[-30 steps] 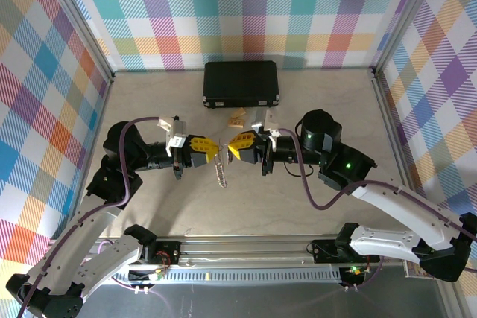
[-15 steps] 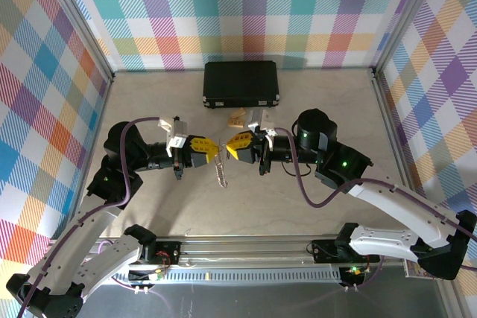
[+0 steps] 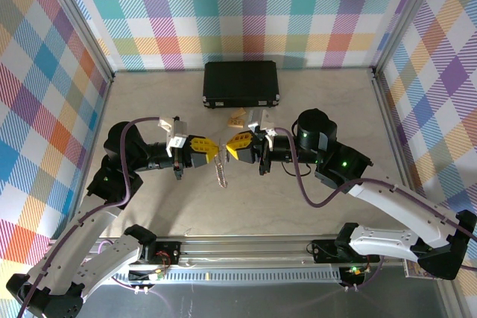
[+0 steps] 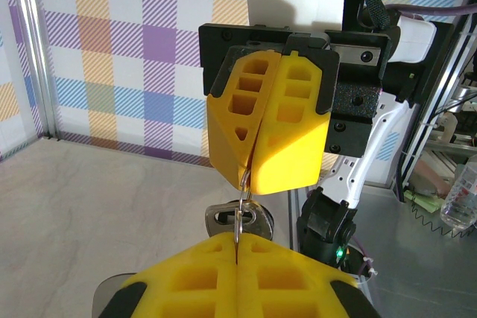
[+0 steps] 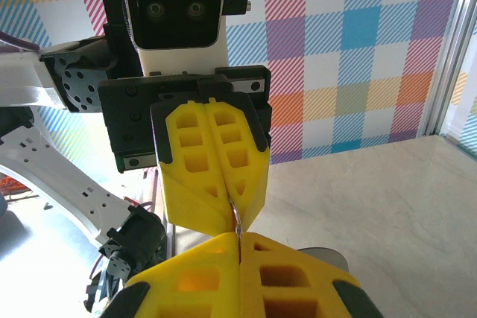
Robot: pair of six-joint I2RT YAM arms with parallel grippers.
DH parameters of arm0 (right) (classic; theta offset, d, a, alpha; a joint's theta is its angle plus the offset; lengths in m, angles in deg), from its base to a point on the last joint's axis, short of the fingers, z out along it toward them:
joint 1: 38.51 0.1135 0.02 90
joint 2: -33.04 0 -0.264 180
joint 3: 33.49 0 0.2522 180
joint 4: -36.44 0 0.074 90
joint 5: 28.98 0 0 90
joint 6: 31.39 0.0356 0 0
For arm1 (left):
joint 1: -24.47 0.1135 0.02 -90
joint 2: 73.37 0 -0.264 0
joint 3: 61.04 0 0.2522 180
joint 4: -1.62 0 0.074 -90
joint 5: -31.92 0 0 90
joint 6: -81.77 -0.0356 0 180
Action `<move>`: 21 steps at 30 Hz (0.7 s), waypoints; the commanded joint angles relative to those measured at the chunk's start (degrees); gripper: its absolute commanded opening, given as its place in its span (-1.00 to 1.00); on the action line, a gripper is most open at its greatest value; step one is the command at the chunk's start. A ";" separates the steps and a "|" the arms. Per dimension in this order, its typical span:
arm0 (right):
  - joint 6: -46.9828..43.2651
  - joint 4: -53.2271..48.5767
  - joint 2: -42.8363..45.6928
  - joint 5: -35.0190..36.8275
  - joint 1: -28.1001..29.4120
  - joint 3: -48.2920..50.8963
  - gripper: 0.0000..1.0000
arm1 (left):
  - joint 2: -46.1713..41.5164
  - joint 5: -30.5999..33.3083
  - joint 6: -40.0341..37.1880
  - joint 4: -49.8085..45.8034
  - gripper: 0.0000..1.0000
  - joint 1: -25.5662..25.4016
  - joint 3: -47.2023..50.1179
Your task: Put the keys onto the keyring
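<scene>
left claw (image 3: pixel 214 150): shut tight, pinching the keyring (image 3: pixel 220 173) by its thin wire.
right claw (image 3: pixel 230 147): shut tight on the same wire, tip to tip.
keyring: between the 2 claws, long part hanging down, equally near both.

Silver keyring (image 4: pixel 250 220), black case (image 3: pixel 241 84)

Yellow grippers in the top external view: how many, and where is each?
2. The left yellow gripper is just left of centre; the right yellow gripper faces it closely. Both are shut on a thin silver keyring.
</scene>
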 commanded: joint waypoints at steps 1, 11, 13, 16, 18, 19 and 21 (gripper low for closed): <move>0.31 2.58 -0.16 -0.98 0.08 -0.44 -1.00 | -1.02 -1.76 0.64 2.07 -1.00 -0.48 0.05; 0.00 2.56 -0.52 -1.24 0.08 -0.62 -1.00 | -1.44 -1.81 0.75 1.83 -1.00 -0.50 0.03; 0.03 2.57 -0.58 -1.40 0.08 -0.71 -1.00 | -1.38 -1.72 0.62 1.70 -1.00 -0.49 -0.03; -0.27 2.54 -0.77 -1.58 0.07 -0.89 -1.00 | -1.38 -1.88 0.62 1.74 -1.00 -0.47 -0.14; -0.37 2.58 -0.78 -1.74 0.08 -0.97 -1.00 | -1.29 -1.90 0.66 1.70 -1.00 -0.48 -0.21; -0.38 2.53 -0.86 -1.84 0.03 -1.06 -1.00 | -1.33 -1.90 0.68 1.83 -1.00 -0.43 -0.14; -0.42 2.57 -0.93 -2.06 0.08 -1.06 -1.00 | -1.24 -1.90 0.66 1.78 -1.00 -0.50 -0.21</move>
